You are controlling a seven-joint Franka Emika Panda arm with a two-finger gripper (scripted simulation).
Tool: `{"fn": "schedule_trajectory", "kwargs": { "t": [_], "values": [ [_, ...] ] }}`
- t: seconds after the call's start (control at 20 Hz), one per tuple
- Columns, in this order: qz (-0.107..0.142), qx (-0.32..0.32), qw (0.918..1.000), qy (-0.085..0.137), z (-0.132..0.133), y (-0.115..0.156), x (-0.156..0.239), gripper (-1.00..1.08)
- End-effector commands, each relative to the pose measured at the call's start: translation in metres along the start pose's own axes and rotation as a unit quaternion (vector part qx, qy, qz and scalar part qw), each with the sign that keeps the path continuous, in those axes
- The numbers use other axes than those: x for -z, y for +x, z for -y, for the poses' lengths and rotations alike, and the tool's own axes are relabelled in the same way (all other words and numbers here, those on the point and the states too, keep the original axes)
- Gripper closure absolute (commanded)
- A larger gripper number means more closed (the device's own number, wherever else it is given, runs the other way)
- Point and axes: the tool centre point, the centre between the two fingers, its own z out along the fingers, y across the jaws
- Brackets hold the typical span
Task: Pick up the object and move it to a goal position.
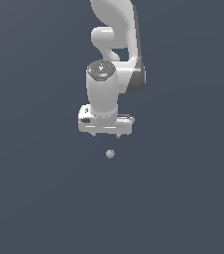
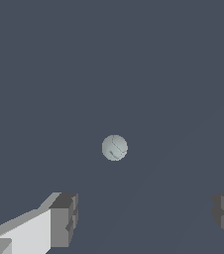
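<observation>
One small pale grey-green ball point(image 1: 110, 154) is what we see in the exterior view, lying on the dark surface point(image 1: 34, 198) just below the white gripper point(image 1: 106, 135), apart from it. Our jaws point down, spread, holding nothing. From the wrist view, the ball point(image 2: 114, 148) sits beyond the two grey fingertips point(image 2: 64, 218), roughly midway between them, untouched.
</observation>
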Motion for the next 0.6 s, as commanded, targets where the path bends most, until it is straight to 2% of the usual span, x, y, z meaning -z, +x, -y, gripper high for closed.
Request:
{"fn": "schedule_trajectory", "kwargs": {
  "t": [0.0, 0.55],
  "values": [
    [0.0, 0.0, 1.0, 0.0, 0.0, 0.0, 0.0, -0.92],
    [0.0, 0.026, 0.9995, -0.014, -0.0092, -0.0018, 0.0024, -0.92]
  ]
}}
